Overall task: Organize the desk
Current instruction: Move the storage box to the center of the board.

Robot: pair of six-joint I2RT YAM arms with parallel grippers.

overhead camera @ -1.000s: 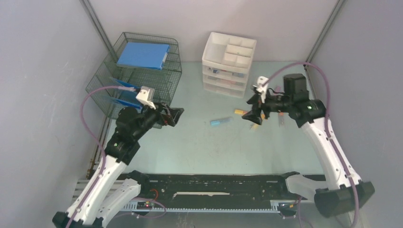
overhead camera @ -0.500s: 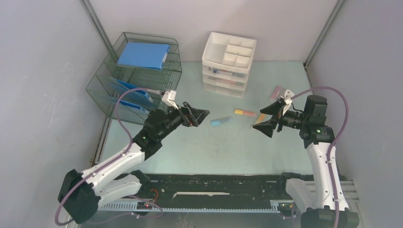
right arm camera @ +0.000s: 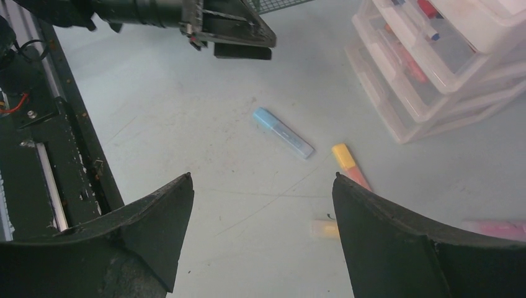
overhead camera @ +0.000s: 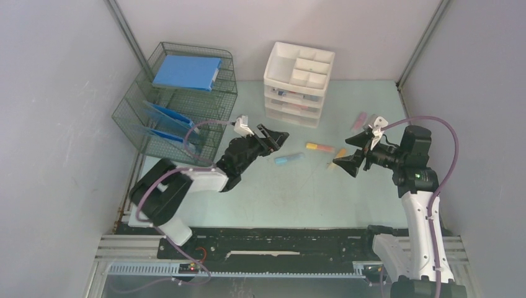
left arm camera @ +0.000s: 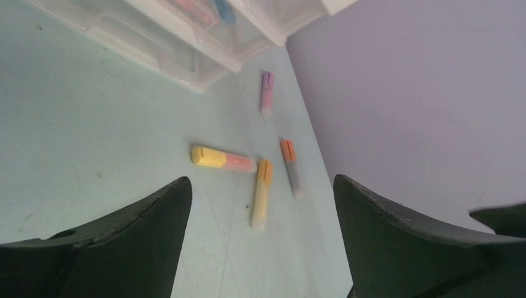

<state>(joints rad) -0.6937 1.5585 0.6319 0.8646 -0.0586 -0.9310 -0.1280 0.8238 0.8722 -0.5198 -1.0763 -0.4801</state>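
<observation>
Black rail (overhead camera: 279, 239) sits nearest us at 6 o'clock. Past it we see the mint bench (overhead camera: 273, 192) filling the booth floor under both arms. Left gripper (overhead camera: 277, 140) hovers at 9 o'clock of the bench centre, jaws apart, empty. Right gripper (overhead camera: 347, 153) hovers at 3 o'clock, jaws apart, empty. Between them on the bench we log a blue marker (overhead camera: 289, 159), a yellow-pink highlighter (overhead camera: 319, 147) and a yellow marker (left arm camera: 262, 194). Pink marker (overhead camera: 359, 120) lies at 2 o'clock. White drawer unit (overhead camera: 298, 84) stands at 12 o'clock. Wire rack (overhead camera: 180, 105) carrying a blue folder (overhead camera: 188, 72) stands at 10.
</observation>
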